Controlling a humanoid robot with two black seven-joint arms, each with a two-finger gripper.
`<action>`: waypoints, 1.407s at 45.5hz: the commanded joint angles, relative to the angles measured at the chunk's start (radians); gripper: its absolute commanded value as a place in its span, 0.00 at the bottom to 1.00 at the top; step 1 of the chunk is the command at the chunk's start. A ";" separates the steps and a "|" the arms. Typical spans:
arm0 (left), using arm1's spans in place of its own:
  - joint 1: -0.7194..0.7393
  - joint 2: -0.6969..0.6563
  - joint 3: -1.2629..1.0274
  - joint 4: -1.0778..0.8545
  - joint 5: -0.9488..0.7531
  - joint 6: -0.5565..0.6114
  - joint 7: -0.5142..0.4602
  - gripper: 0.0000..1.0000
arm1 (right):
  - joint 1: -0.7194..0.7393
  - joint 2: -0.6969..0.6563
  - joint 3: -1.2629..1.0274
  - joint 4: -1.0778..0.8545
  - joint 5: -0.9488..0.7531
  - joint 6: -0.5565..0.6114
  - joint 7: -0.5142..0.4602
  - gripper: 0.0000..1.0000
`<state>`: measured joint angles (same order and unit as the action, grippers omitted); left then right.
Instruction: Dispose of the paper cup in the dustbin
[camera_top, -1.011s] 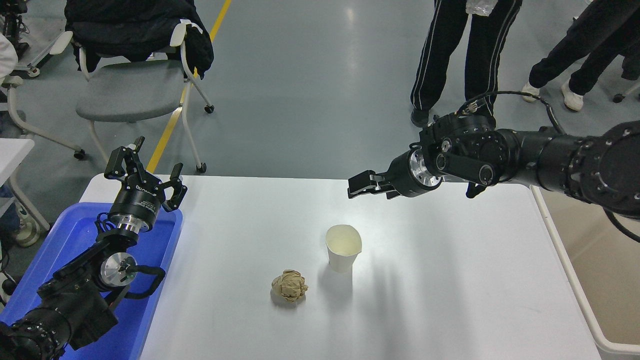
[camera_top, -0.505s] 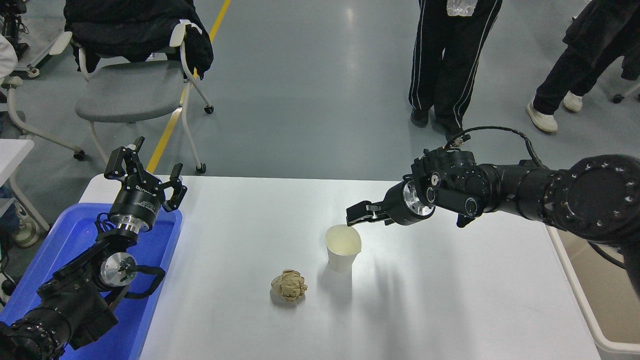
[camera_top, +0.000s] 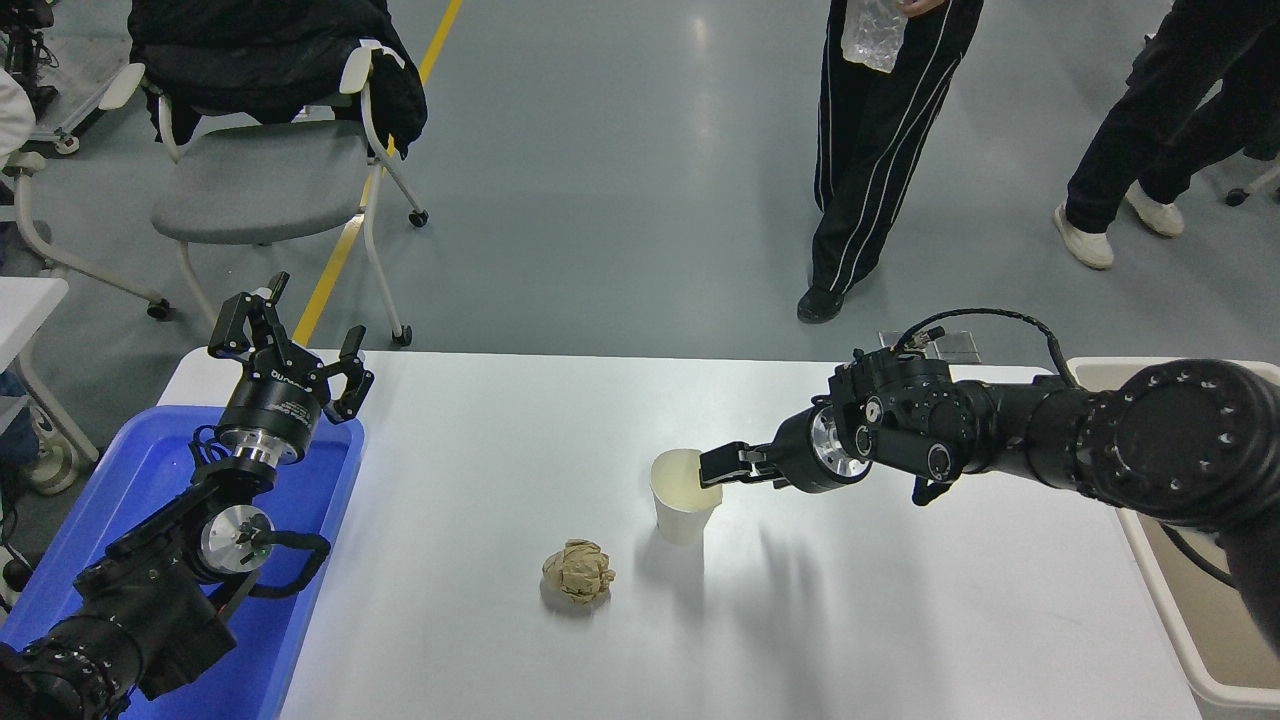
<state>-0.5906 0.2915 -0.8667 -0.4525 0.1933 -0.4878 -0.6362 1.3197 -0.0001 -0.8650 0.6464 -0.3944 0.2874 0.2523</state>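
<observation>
The white paper cup (camera_top: 685, 497) stands upright near the middle of the white table (camera_top: 900, 620). My right gripper (camera_top: 712, 468) reaches in from the right, low over the table, with its tips at the cup's right rim. Its jaws stand wide open and the cup rests on the table. The beige dustbin (camera_top: 1230, 610) stands beyond the table's right edge, partly hidden by my right arm. My left gripper (camera_top: 290, 345) is parked open over the blue tray at the lower left.
A crumpled brown paper ball (camera_top: 579, 571) lies just left of and in front of the cup. A blue plastic tray (camera_top: 300, 600) sits at the table's left end. People stand beyond the far edge, and a chair (camera_top: 250, 180) stands at the back left.
My right gripper has come down and toward the cup, from high behind it to its right rim. The cup and paper ball have not moved. The people behind have shifted.
</observation>
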 joint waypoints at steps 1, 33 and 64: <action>0.000 0.000 0.000 0.000 0.000 0.000 0.000 1.00 | -0.050 0.000 0.003 -0.036 -0.004 -0.016 0.002 0.95; 0.000 0.000 0.000 0.000 0.000 0.000 0.000 1.00 | -0.056 0.000 0.008 -0.041 -0.078 -0.048 0.013 0.00; 0.000 0.000 0.000 0.000 0.000 0.000 0.000 1.00 | 0.073 0.000 0.121 -0.022 -0.072 -0.024 0.081 0.00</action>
<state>-0.5906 0.2914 -0.8667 -0.4525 0.1933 -0.4878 -0.6366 1.3371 0.0000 -0.7937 0.6195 -0.4697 0.2445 0.3024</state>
